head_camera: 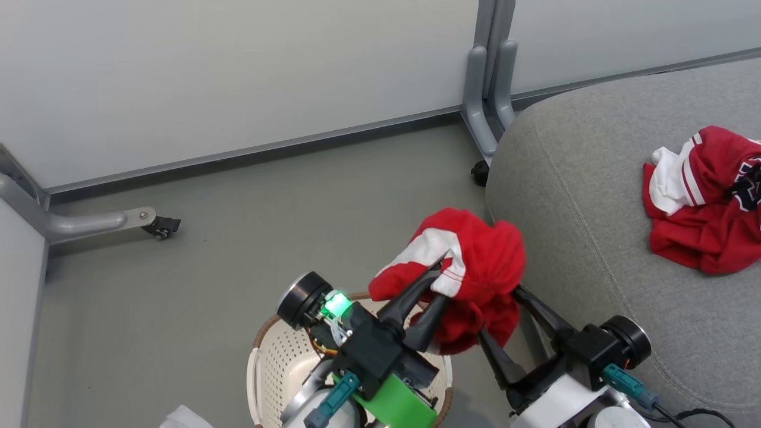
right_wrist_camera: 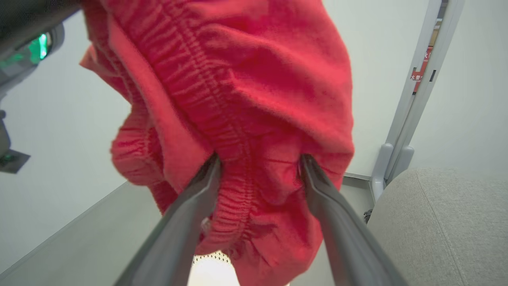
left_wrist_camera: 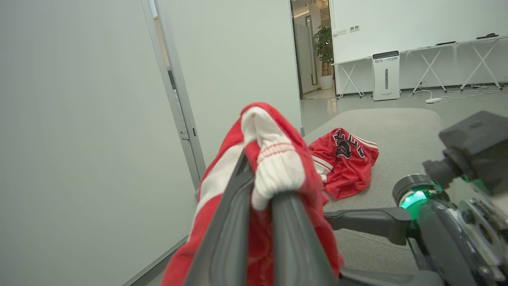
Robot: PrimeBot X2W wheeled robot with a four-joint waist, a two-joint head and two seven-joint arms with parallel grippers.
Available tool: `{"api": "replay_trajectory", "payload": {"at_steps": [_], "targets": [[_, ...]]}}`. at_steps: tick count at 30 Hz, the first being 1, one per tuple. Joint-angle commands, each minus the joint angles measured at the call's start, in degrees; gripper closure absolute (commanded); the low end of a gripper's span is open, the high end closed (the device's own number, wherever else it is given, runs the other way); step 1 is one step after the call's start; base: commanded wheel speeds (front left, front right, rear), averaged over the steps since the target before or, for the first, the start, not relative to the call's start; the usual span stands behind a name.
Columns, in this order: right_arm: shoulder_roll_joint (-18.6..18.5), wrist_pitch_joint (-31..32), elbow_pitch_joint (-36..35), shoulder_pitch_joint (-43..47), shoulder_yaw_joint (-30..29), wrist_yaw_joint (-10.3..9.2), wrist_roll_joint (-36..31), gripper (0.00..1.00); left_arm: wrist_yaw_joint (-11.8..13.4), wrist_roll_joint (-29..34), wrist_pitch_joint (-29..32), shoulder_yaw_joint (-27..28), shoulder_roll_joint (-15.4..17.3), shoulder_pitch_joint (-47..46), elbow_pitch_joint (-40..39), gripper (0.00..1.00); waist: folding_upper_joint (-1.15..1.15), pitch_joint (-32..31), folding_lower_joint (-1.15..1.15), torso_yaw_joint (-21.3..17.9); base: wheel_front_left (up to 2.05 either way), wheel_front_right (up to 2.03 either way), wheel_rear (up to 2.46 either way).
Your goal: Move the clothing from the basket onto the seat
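We hold shorts point(head_camera: 487, 255) pinched in left jaws; right jaws spread wide, tips under fabric; seat point(head_camera: 594, 267) lies just right of both.

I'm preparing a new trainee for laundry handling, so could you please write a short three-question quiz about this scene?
1. True or false: the jersey already lies on the seat.
2. Which end effector is shut on the shorts? A) left B) right C) neither
3. Fill in: beneath the lifted shorts stands the cream ____.
Key: 1 true. 2 A: the left end effector pinches the shorts; the right end effector is open, fingers spread in the fabric. 3 basket.
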Motion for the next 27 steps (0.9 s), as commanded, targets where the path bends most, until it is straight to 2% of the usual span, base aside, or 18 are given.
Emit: {"api": "replay_trajectory", "payload": {"at_steps": [1, 3, 4, 5, 6, 19, 21, 22, 23, 27], "targets": [[-0.3, -0.1, 0.15, -0.26, 0.41, -0.08, 0.67, 0.0, -0.24, 0.22, -0.2, -0.41, -0.08, -0.42, -0.35, 1.0, 0.0, 0.03, 0.01, 0.13, 0.0, 0.0, 0.0], [-0.82, -0.1, 0.56, -0.37, 1.4, -0.08, 1.24, 0.0, -0.42, 0.14, -0.18, -1.18, -0.11, -0.34, -0.33, 1.0, 0.0, -0.01, 0.01, 0.27, 0.0, 0.0, 0.0], [-0.86, -0.1, 0.54, -0.47, 1.48, -0.08, 1.52, 0.13, -0.44, 0.16, -0.18, -1.39, -0.12, -0.35, -0.34, 1.0, 0.0, -0.02, 0.01, 0.3, 0.0, 0.0, 0.0], [-0.92, -0.1, 0.54, -0.48, 1.78, -0.08, 1.81, 0.64, -0.5, 0.1, -0.18, -1.67, -0.12, -0.36, -0.34, 1.0, 0.0, -0.06, 0.01, 0.34, 0.0, 0.0, 0.0], [-1.1, -0.1, 0.55, -0.52, 2.3, -0.08, 1.98, 1.0, -0.54, 0.05, -0.18, -1.91, -0.12, -0.39, -0.32, 1.0, 0.0, -0.1, 0.01, 0.38, 0.0, 0.0, 0.0], [-1.79, -0.1, 0.11, 0.59, 2.84, -0.08, 3.42, 1.0, 0.39, -1.16, 0.06, -1.92, 0.77, 0.49, 1.81, 1.0, 0.0, -0.4, 0.01, 0.44, 0.0, 0.0, 0.0], [-1.88, -0.1, 0.04, 0.9, 2.87, -0.08, 3.66, 1.0, 0.54, -1.28, 0.04, -2.03, 0.83, 0.83, 2.22, 0.76, 0.0, -0.41, 0.01, 0.48, 0.0, 0.0, 0.0], [-1.93, -0.1, 0.0, 1.02, 2.9, -0.08, 3.8, 1.0, 0.58, -1.51, 0.15, -2.09, 0.8, 0.99, 2.48, 0.35, 0.0, -0.41, 0.01, 0.52, 0.0, 0.0, 0.0], [-1.96, -0.1, -0.04, 1.07, 2.9, -0.08, 3.83, 1.0, 0.65, -1.7, 0.18, -2.14, 0.79, 1.05, 2.64, 0.0, 0.0, -0.41, 0.01, 0.54, 0.0, 0.0, 0.0], [-2.09, -0.1, -0.31, 1.2, 2.85, -0.08, 4.16, 1.0, 0.54, -2.65, 1.85, -2.25, 0.92, 1.62, 3.76, 0.0, 0.0, -0.4, 0.01, 0.57, 0.0, 0.0, 0.0]]}}
